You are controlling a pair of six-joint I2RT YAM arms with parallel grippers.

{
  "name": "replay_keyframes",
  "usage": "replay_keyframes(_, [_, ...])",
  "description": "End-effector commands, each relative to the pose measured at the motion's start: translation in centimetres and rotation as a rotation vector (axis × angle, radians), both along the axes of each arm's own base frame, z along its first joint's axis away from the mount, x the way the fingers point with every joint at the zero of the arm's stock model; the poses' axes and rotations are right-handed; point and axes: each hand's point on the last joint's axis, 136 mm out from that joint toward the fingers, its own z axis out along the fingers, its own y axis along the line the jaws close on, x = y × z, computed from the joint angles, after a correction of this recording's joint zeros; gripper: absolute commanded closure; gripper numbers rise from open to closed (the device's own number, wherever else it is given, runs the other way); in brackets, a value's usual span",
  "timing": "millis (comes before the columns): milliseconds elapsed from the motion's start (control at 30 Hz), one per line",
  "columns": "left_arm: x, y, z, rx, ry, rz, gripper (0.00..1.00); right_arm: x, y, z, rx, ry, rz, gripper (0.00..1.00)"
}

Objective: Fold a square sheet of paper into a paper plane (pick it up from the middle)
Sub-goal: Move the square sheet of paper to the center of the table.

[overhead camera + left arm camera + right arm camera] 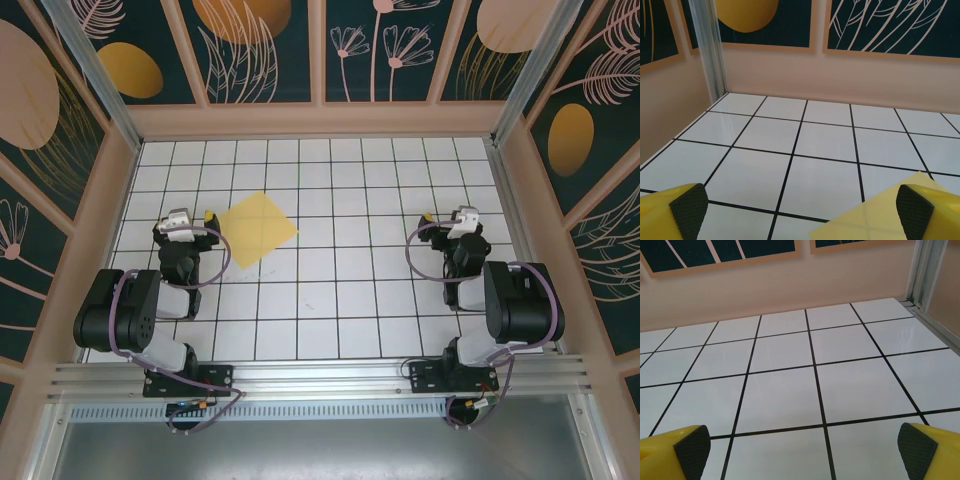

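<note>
Sheet of paper lies flat: thin, limp, slippery; pinch its middle. Left end effector, right end effector wide, empty

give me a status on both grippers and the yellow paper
Left gripper open, right gripper open, both empty. Square sheet of paper flat, unfolded, beside left gripper. Nothing lying on it.

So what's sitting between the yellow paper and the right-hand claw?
Nothing. In the top view, the stretch of table from the square sheet of paper to the right gripper is bare white tiles.
</note>
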Motion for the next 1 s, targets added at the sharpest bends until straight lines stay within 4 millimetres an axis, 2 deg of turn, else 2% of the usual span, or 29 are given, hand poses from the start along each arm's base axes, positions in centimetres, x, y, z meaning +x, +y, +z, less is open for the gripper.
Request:
replay_keyframes(0, [0.1, 0.2, 0.6, 0.006, -0.023, 0.003, 0.02, 0.3, 0.0, 0.7, 0.006, -0.025, 0.006, 0.01])
replay_keyframes(700, [-0.3, 0.4, 1.0, 0.007, -0.045, 0.013, 0.01, 0.2, 0.0, 0.7, 0.007, -0.028, 0.008, 0.01])
replay_keyframes(767, [-1.2, 0.9, 1.6, -0.008, -0.085, 0.044, 0.02, 0.8, -0.5, 1.0, 0.007, -0.007, -0.029, 0.01])
replay_keyframes(900, [-2.9, 2.6, 3.0, -0.042, -0.131, 0.143, 0.01, 3.5, -3.0, 1.8, 0.048, 0.184, -0.208, 0.01])
replay_keyframes(967, [-3.1, 3.3, 3.5, -0.054, -0.129, 0.186, 0.02, 4.5, -2.5, 2.7, 0.078, 0.243, -0.195, 0.01])
